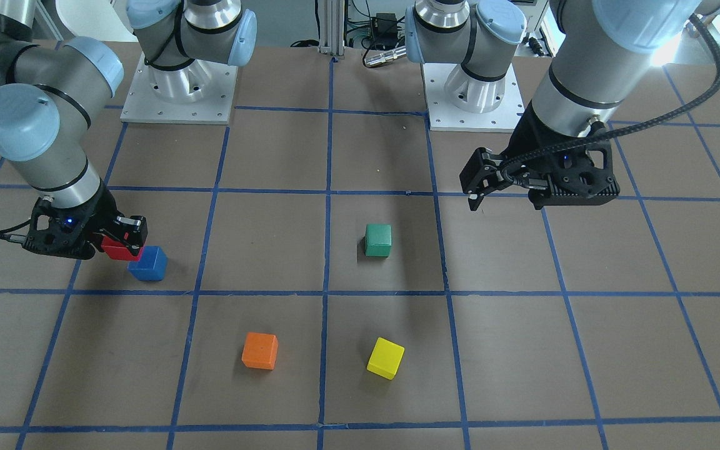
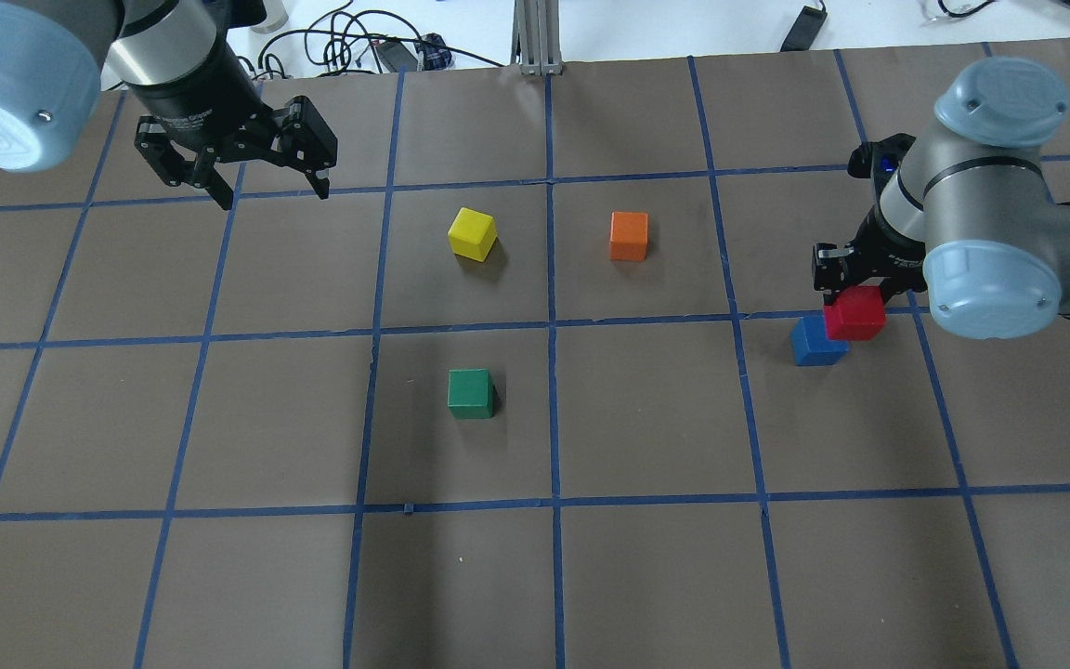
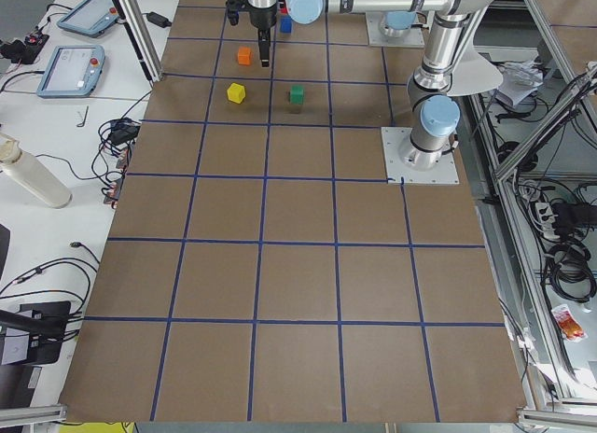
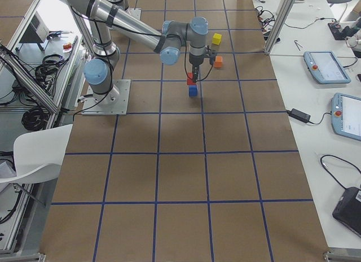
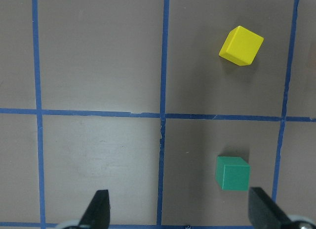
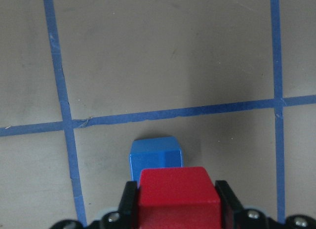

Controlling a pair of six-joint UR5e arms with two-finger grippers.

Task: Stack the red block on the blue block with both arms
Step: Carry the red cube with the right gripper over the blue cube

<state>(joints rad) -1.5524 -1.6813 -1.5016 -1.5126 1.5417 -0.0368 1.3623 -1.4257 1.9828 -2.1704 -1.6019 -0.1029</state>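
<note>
Grip first: the right gripper (image 6: 177, 205) is clamped on the small matte red cube (image 6: 178, 192). Its black fingers (image 6: 127, 203) press two opposite side faces, and the top face is bare in the right wrist view.

- Position: the red cube hangs over the near edge of the small matte blue cube (image 6: 155, 152). The blue cube sits flat on the brown table with its blue tape grid (image 2: 646, 418), on the robot's right side. From overhead, red covers only one corner of blue. The two do not touch.
- Left gripper (image 2: 272, 193): jaws spread wide and holding nothing, well apart from the pair. Its wrist view looks down on the green cube (image 5: 232, 173) and the yellow cube (image 5: 241, 45). The orange cube (image 2: 629, 235) lies between the two arms.

Handling, as a judgement:
- The red cube looks light, rigid and solid, so you should not expect any give or crushing.
- Its matte faces should offer decent friction, so a modest squeeze ought to hold it.
- Both cubes have the same footprint, which leaves little margin, so square the faces before you let go.
- The blue cube is loose on the table. A sideways nudge from red or from a finger will likely slide it.
- Hold the side faces high enough that the fingertips clear blue's top edge at release.
</note>
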